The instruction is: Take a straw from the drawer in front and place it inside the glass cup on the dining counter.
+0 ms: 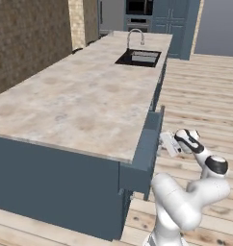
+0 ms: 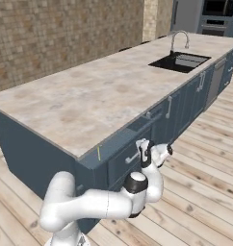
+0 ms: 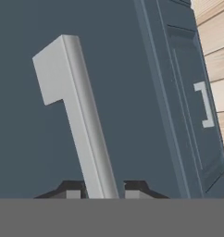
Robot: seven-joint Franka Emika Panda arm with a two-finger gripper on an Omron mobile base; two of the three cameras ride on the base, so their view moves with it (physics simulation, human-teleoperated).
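Observation:
The drawer (image 1: 148,144) under the dining counter (image 1: 65,110) stands pulled partway out of the dark blue-grey base. My gripper (image 1: 167,143) is at its front panel, shut on the drawer's silver bar handle (image 3: 81,115). In the hand view the handle runs down between my two dark fingertips (image 3: 72,189), gripper (image 3: 103,190). From the right, the gripper (image 2: 137,153) meets the drawer (image 2: 119,146) front. A thin yellow-green straw (image 2: 98,153) shows at the drawer's left end, below the dining counter (image 2: 89,101). The glass cup is out of view.
A black sink with a curved faucet (image 1: 139,57) sits at the counter's far end, sink (image 2: 181,61). More cabinet fronts with silver handles (image 3: 204,104) line the base. Wooden floor (image 2: 200,182) lies to the right. A brick wall (image 1: 27,43) runs behind the counter.

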